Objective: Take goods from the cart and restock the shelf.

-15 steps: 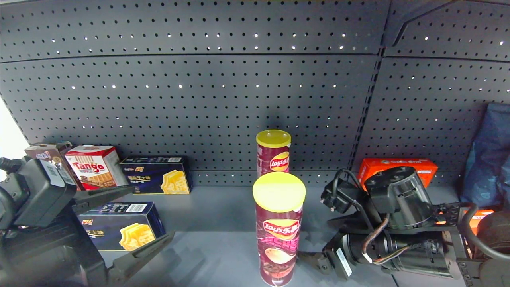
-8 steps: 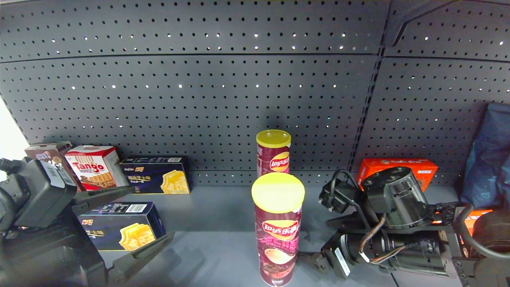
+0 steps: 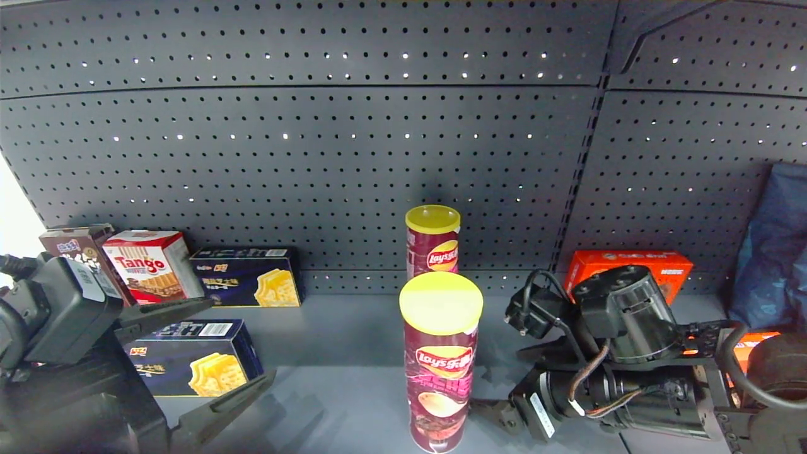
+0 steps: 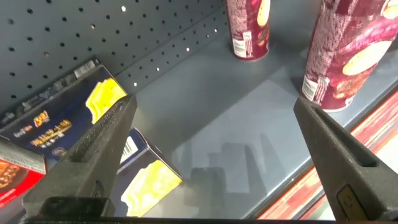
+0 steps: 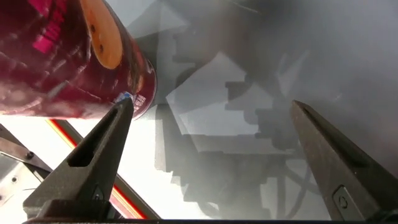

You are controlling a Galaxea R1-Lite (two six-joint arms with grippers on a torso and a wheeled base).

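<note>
Two maroon chip cans with yellow lids stand upright on the grey shelf (image 3: 340, 340). The front can (image 3: 441, 366) is near the shelf's front edge and the back can (image 3: 432, 243) is by the pegboard wall. My right gripper (image 3: 501, 378) is open, low on the shelf just right of the front can, holding nothing. In the right wrist view the gripper (image 5: 211, 102) has bare shelf between its fingers, and the front can (image 5: 68, 56) lies outside one finger. My left gripper (image 3: 243, 337) is open and holds nothing over the shelf's left part. The left wrist view has both cans (image 4: 249, 28) (image 4: 348, 56) beyond that gripper (image 4: 214, 102).
Two dark blue biscuit boxes (image 3: 246, 277) (image 3: 195, 356), a red and white wafer box (image 3: 148, 261) and a brown box (image 3: 79, 243) fill the left of the shelf. An orange box (image 3: 627, 265) and a blue bag (image 3: 775, 252) sit at the right. Perforated wall (image 3: 315, 157) behind.
My right arm has stayed in place beside the front can. The left arm has stayed still. Both cans stand where they were.
</note>
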